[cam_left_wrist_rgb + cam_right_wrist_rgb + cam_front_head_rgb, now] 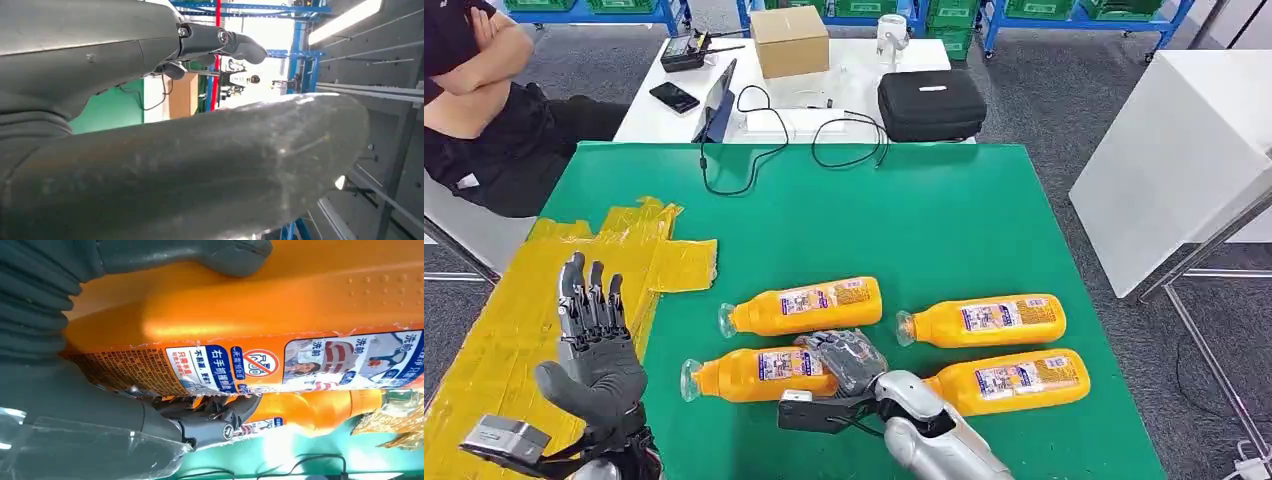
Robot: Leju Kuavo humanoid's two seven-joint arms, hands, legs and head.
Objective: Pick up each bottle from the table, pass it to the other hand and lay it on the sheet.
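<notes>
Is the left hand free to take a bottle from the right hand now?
Probably yes: the left hand is raised, empty, fingers apart above the sheet. But the right hand rests on a bottle lying on the table.

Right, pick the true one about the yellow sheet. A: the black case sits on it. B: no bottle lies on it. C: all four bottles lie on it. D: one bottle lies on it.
B: the yellow sheet carries no bottle; all four orange bottles lie on the green table, and the left hand above the sheet holds nothing.
</notes>
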